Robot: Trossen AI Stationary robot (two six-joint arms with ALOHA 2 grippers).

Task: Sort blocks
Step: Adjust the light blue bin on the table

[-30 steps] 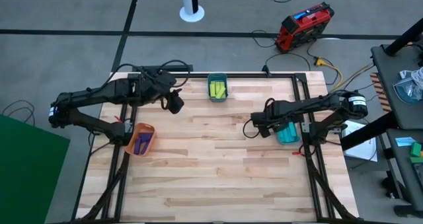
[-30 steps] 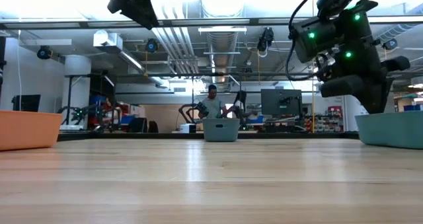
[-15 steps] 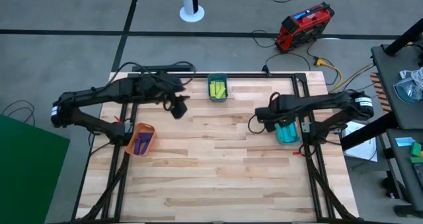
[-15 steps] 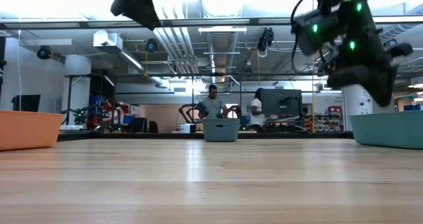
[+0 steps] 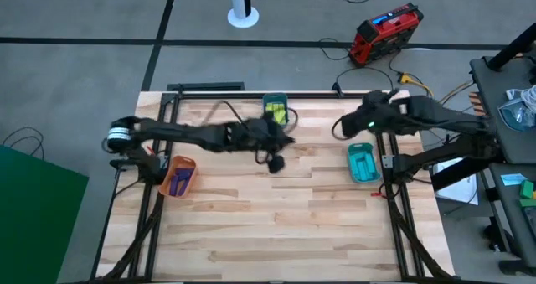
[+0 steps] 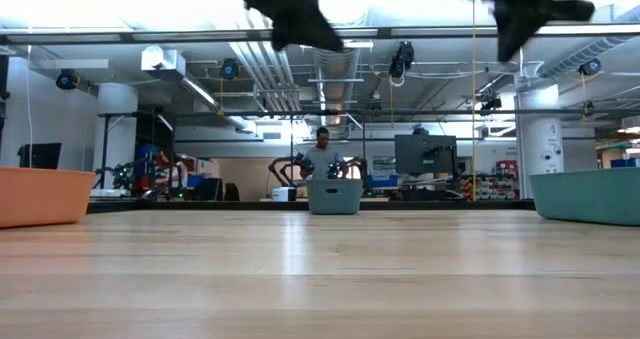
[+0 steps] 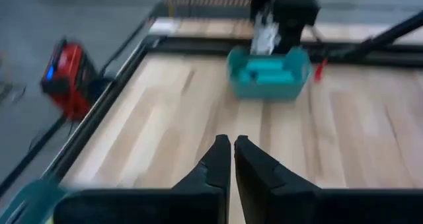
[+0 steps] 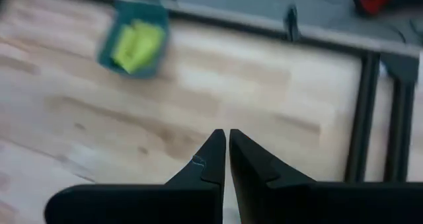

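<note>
All the blocks I see lie in bins. Yellow-green blocks (image 8: 135,44) fill the green bin (image 5: 275,100) at the table's far edge. Purple blocks (image 5: 181,182) lie in the orange bin (image 5: 172,165) at the left, and cyan blocks (image 7: 268,71) in the teal bin (image 5: 362,177) at the right. My left gripper (image 5: 276,162) is stretched out over the table's middle, just near of the green bin, shut and holding nothing (image 7: 231,145). My right gripper (image 5: 342,130) hangs high, on the far side of the teal bin, shut and holding nothing (image 8: 226,139).
A black frame (image 5: 381,142) runs along the table's far, left and right edges. On the floor beyond the far edge stand a red device (image 5: 383,33) with cables and a white post (image 5: 243,7). Bare wood (image 5: 276,225) fills the near half.
My left gripper has swung from the far left toward the table's middle, sinking a little, and now points toward the teal bin. My right gripper has risen from beside the teal bin and drawn toward the far edge. No block has moved.
</note>
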